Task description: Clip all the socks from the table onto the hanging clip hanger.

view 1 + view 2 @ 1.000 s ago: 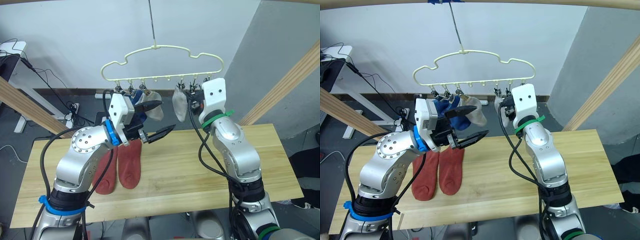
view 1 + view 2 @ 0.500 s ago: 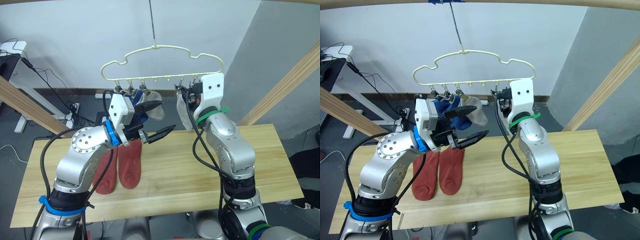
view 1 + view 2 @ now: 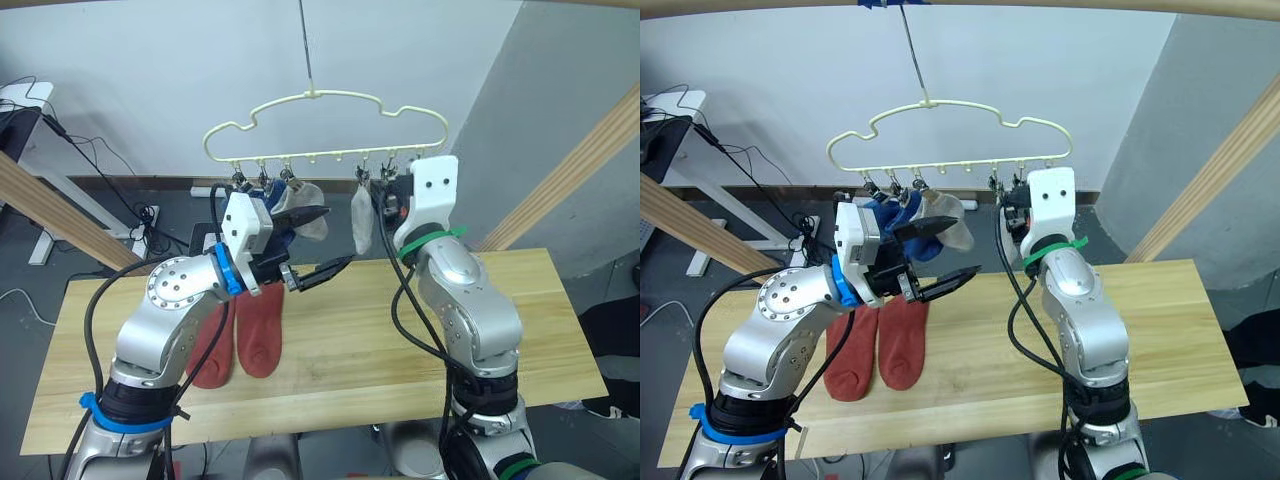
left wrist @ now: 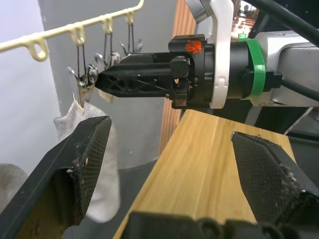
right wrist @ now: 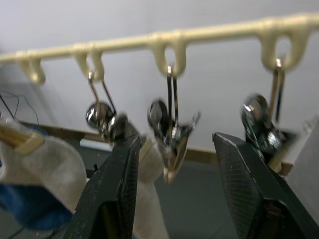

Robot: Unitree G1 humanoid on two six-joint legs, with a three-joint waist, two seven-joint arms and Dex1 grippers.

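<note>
step: hanging socks | right gripper [image 5: 172, 164] is standing open at the clips of the hanger [image 3: 320, 96], grey sock [image 3: 362, 222] hanging there | left gripper [image 3: 318, 243] is waiting open, empty | two red socks [image 3: 258, 325] are lying on table [image 3: 400, 330] | advice: keep the hanger steady, fetch a red sock

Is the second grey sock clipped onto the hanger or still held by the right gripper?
Clipped. The grey sock hangs from a clip on the clip hanger; the right gripper is open beside it, holding nothing.

Two rust-red socks [image 3: 240, 333] flat on table [image 3: 400, 340]
</note>
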